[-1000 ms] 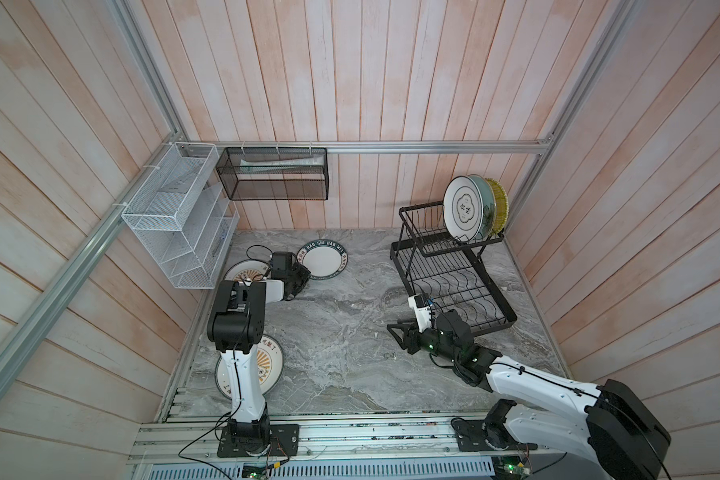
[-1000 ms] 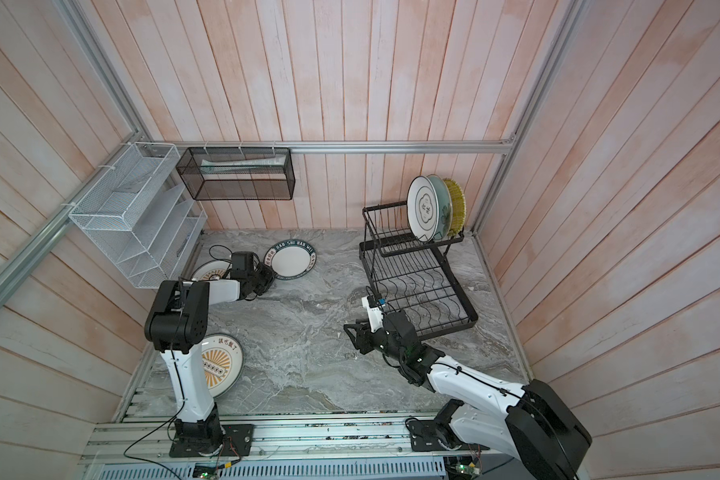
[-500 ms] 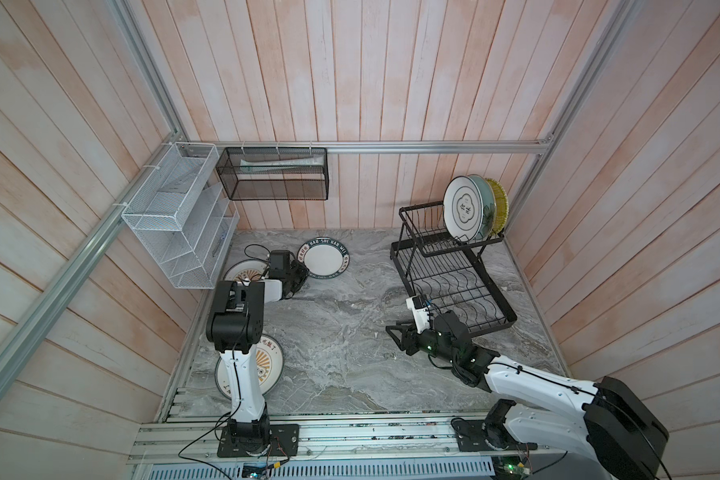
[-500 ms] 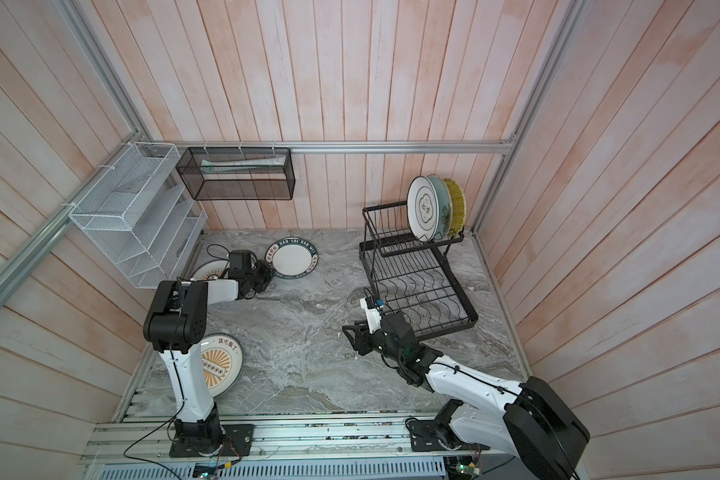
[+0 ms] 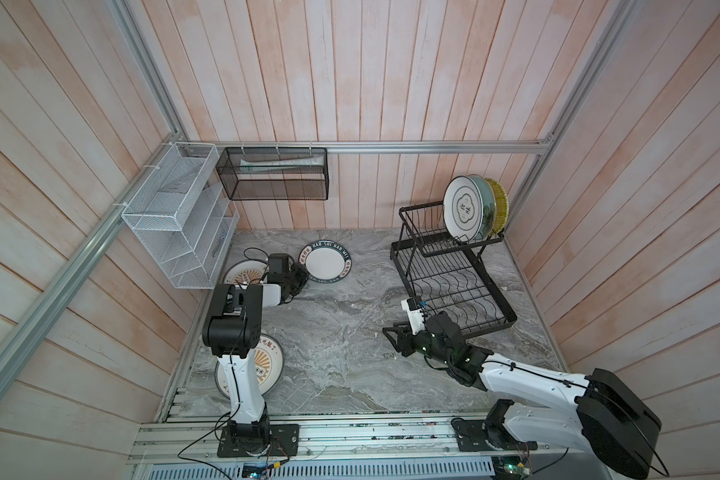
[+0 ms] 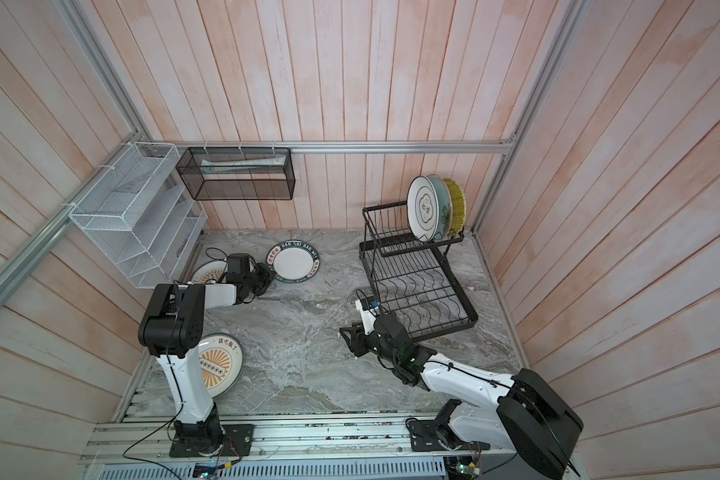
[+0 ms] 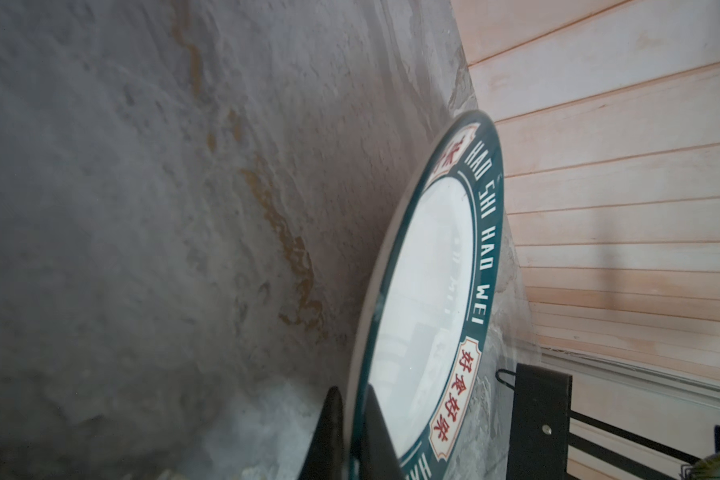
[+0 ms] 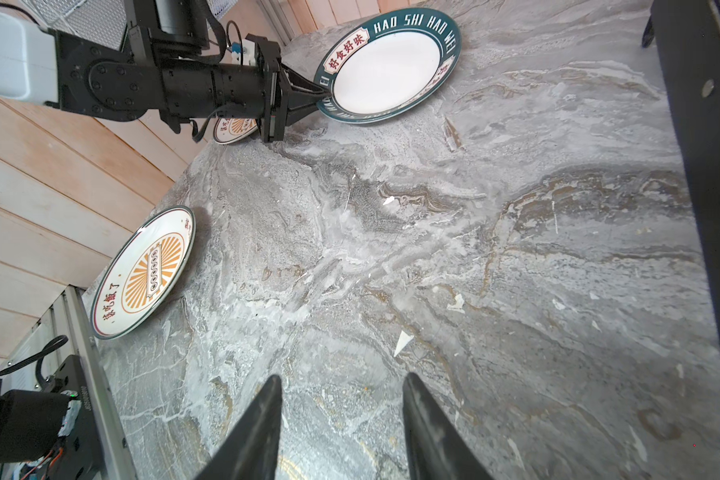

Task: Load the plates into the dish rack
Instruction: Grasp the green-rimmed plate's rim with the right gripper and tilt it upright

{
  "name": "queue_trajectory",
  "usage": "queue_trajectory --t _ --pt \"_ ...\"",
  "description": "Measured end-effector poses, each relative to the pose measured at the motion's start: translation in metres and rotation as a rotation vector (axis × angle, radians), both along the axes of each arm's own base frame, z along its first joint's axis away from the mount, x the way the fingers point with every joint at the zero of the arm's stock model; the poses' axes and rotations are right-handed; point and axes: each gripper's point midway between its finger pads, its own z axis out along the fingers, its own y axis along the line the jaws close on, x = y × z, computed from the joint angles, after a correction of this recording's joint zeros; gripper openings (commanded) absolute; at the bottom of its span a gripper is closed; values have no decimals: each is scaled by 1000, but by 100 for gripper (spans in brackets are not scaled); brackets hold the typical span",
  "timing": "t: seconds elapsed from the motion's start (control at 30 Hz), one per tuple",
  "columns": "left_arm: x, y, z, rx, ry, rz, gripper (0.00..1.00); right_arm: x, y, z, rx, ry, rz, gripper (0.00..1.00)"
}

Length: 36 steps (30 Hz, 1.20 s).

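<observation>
Left fingers [image 7: 327,440] pinch lettered plate [image 7: 425,291] rim near tabletop [image 5: 341,332] back edge, right fingers [image 8: 258,428] spread; shallow hold may slip

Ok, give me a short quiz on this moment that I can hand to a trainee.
1. How many plates stand in the rack?
2. True or false: the right gripper holds a plate.
3. Which plate is the left gripper shut on?
A. a sunburst plate
B. the lettered-rim plate
C. the yellow plate

Key
1. Three, all upright in the upper basket.
2. False: its jaws stand open over bare table.
3. B, clamped at the plate's edge.
</observation>
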Motion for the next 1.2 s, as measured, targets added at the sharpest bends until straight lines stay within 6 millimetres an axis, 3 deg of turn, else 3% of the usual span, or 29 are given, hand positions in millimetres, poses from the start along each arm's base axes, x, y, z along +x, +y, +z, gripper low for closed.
queue_trajectory --t 0.33,0.7,0.8,1.0,1.2 --pt "-39 -19 5 -47 -17 -91 0 7 -1 -1 1 15 -52 50" --pt "-97 -58 71 -4 -209 -255 0 21 8 7 40 51 -105 54" --pt "-119 -60 81 0 -255 -277 0 22 9 7 56 66 -118 58" --pt "-159 -60 82 3 -288 -308 0 26 7 10 73 70 -150 63" --pt "-184 -63 91 -7 -340 -340 0 34 10 26 102 47 -156 65"
